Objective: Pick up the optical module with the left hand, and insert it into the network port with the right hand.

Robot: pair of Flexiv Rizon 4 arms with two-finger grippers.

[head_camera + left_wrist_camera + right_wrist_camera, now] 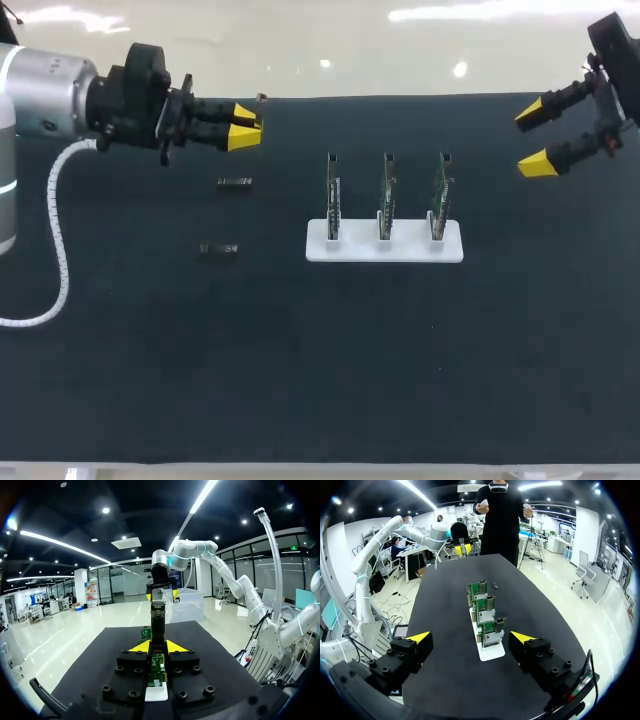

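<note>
My left gripper hovers over the table's far left, shut on a dark optical module that sticks out ahead of its yellow tips. The module's other end lies back between the fingers. Three upright green circuit boards stand in a white holder at mid-table. My right gripper hangs open above the far right corner, holding nothing. In the right wrist view the boards line up ahead between its fingers.
Two more dark modules lie on the black mat left of the holder, one farther back and one nearer the front. The mat spreads wide in front of the holder. A white cable loops down from my left arm.
</note>
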